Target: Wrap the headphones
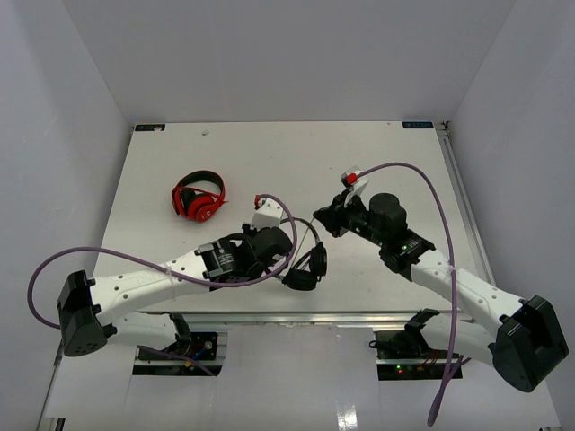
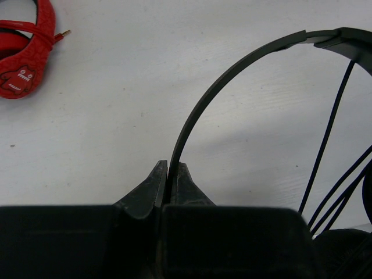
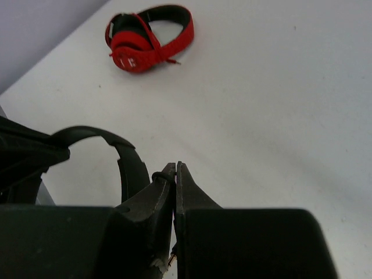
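The black headphones (image 1: 303,279) hang between my two grippers near the table's front edge, earcups low. My left gripper (image 1: 287,256) is shut on the thin headband (image 2: 232,78); in the left wrist view the band rises from between the closed fingertips (image 2: 171,174). Several cable strands (image 2: 330,136) cross the band's arc, above an earcup (image 2: 343,250). My right gripper (image 1: 322,220) is shut on the thin dark cable (image 3: 157,175), which loops over the tip of its closed fingers (image 3: 174,171); the plug's metal tip (image 3: 172,256) shows below. The headband (image 3: 132,165) stands just left of it.
Red-and-black headphones (image 1: 199,197) lie folded on the white table (image 1: 296,162) at the centre left, away from both arms; they also show in the left wrist view (image 2: 23,67) and the right wrist view (image 3: 148,38). White walls enclose the table.
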